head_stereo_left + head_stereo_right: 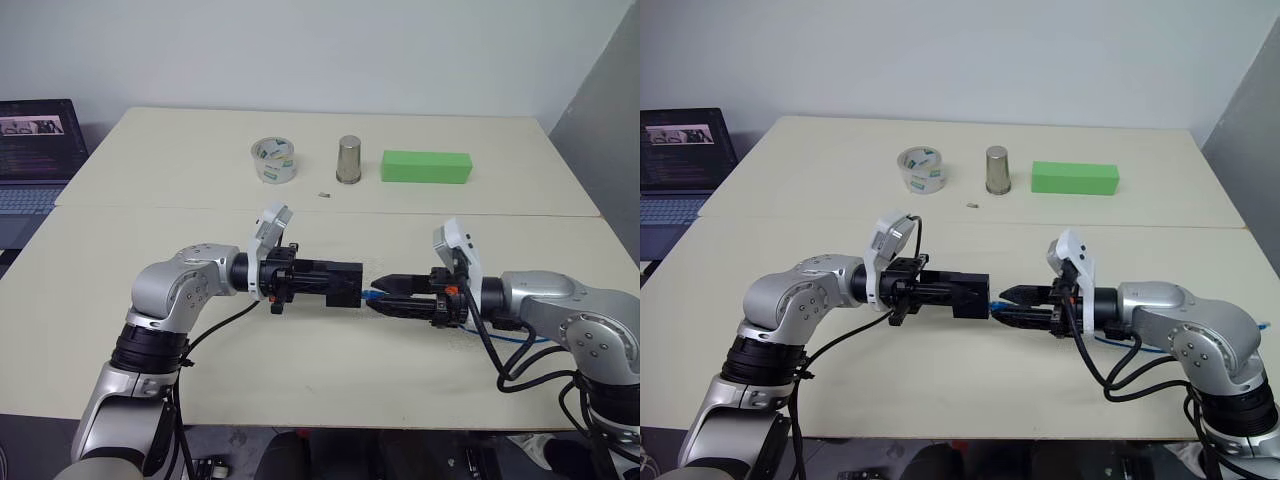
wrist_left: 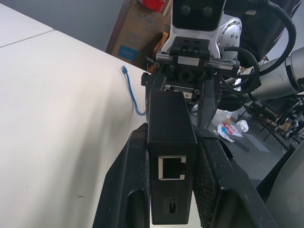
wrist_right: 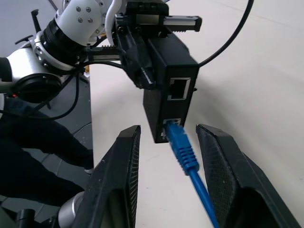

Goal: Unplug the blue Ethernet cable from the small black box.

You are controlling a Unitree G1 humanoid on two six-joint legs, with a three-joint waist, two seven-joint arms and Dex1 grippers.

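While the left gripper [image 1: 318, 283] is clamping the small black box [image 1: 341, 284] above the table [image 1: 330, 350], the right gripper [image 3: 166, 166] is straddling the blue Ethernet cable [image 3: 183, 147], fingers parted, plug seated. Judgement: pinch the latch, pull straight out.

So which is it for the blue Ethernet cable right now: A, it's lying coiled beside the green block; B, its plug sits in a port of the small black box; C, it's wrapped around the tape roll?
B: in the right wrist view the blue Ethernet cable has its plug in a port of the small black box, which the left gripper holds.
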